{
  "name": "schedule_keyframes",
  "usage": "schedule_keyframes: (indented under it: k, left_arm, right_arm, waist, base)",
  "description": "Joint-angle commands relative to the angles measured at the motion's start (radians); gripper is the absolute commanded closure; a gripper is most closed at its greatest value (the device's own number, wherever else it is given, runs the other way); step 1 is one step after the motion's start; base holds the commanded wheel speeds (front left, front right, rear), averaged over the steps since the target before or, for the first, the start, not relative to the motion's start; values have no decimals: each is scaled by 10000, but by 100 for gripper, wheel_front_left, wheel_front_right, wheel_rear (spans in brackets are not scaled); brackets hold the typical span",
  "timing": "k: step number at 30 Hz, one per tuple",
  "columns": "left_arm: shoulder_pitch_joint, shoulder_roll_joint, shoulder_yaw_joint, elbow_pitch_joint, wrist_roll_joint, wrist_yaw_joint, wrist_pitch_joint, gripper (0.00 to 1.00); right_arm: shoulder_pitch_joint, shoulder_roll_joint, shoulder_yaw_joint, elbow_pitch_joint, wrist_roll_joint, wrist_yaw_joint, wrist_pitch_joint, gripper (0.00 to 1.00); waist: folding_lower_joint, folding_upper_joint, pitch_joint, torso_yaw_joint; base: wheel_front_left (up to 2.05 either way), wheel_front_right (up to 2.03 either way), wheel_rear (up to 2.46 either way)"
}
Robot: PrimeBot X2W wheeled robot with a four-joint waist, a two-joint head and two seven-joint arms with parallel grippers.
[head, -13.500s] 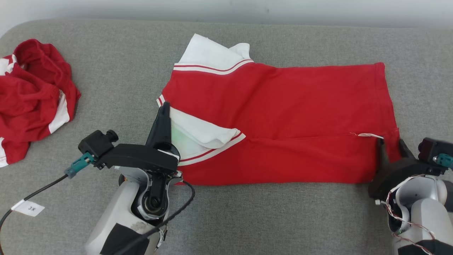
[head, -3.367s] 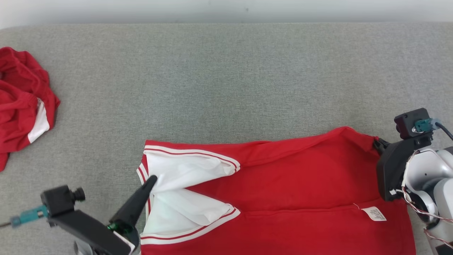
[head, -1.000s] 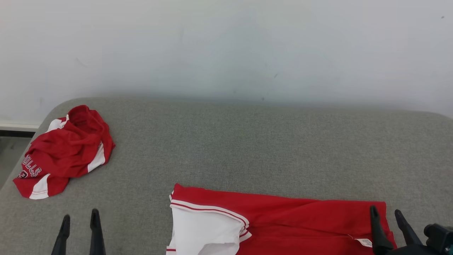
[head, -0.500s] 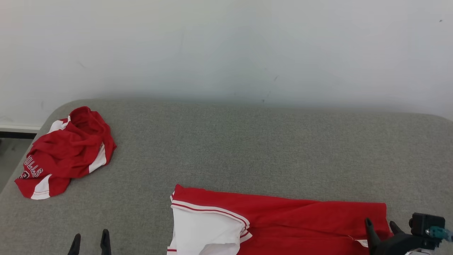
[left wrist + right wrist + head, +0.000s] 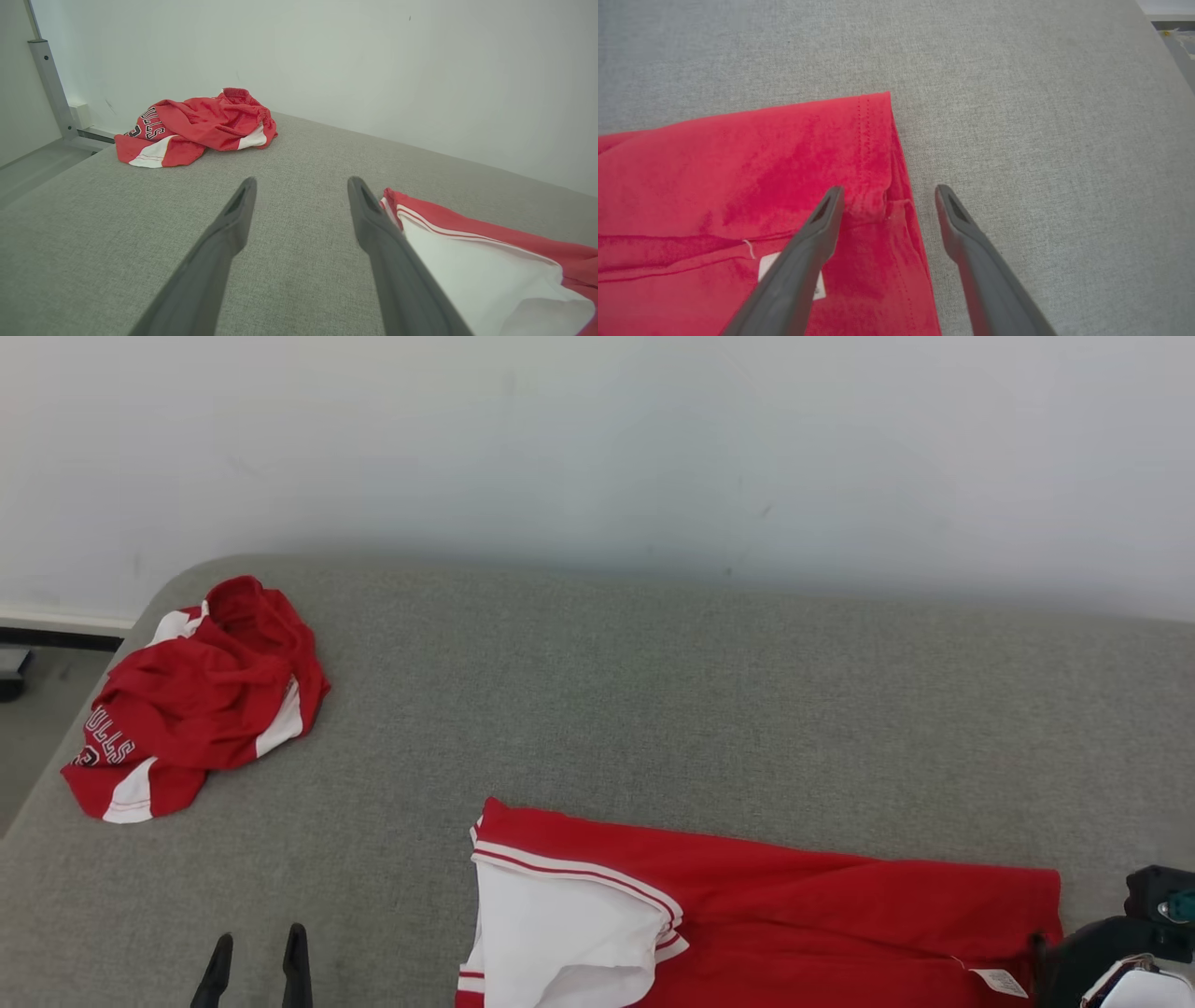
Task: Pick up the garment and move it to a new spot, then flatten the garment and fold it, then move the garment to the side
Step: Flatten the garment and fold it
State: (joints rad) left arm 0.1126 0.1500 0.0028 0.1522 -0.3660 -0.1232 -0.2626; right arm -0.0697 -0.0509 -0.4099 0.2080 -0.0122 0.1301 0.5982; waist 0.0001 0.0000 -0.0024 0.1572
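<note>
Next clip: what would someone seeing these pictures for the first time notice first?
A red folded garment lies flat at the near edge of the grey surface, and a crumpled garment, also red and white, sits at the far left corner. Both grippers are open and hold nothing: the left gripper is beside the white sleeve, the right gripper astride the hem.

Dark tapered fingers; black wrist housing, perhaps teal plug.

grey surface open beyond and left of the folded garment; crumpled red clothing lies well left of it; wall closes the far side.
</note>
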Motion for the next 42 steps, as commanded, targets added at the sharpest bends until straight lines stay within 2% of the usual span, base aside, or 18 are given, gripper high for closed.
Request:
schedule_keyframes:
  k: [1, 14, 22, 23, 24, 25, 32, 37, 42]
  left_arm:
    - [-174, -23, -2, -5, -37, -8, -29, 0]
    - [-454, -106, 40, 80, 5, -69, -29, 0]
    - [-561, -139, 16, 106, 20, -87, -28, 0]
    - [-553, -143, 8, 113, 28, -78, -28, 0]
    - [-547, -146, 2, 120, 30, -58, -28, 0]
    - [-540, -150, 0, 122, 31, -60, -28, 0]
    - [-404, -181, 91, 68, 23, -65, -28, 0]
    - [-413, -218, 94, 15, 45, -69, -28, 0]
    - [-421, -154, 15, 60, -48, -71, -28, 0]
  right_arm:
    - [-86, 12, -70, 71, -207, 11, 109, 0]
    - [-242, 12, -524, 785, -655, 11, 387, 0]
    - [-313, 66, -304, 1654, -283, 11, 677, 0]
    - [-302, 93, -257, 1780, -189, 14, 763, 29]
    - [-287, 110, -164, 1827, -121, 21, 705, 76]
    - [-275, 112, -104, 1831, -76, 21, 615, 100]
    - [-271, 13, -394, 1499, -120, -8, 80, 100]
    - [-691, -53, -1809, 668, -690, -14, -953, 100]
    - [-1083, 8, -2848, 394, -1355, -5, -1409, 100]
  waist:
    - [-1, 0, 239, 220]
    - [-1, 0, 658, 472]
    - [-1, 0, 807, 544]
    - [-1, 0, 806, 546]
    - [-1, 0, 802, 546]
    - [-1, 0, 796, 541]
    - [-1, 0, 753, 335]
    - [-1, 0, 795, 101]
    - [-1, 0, 730, -85]
  base:
    - [0, 0, 0]
    - [0, 0, 0]
    - [0, 0, 0]
    - [0, 0, 0]
    - [0, 0, 0]
    - [0, 0, 0]
    - [0, 0, 0]
    - [0, 0, 0]
    - [0, 0, 0]
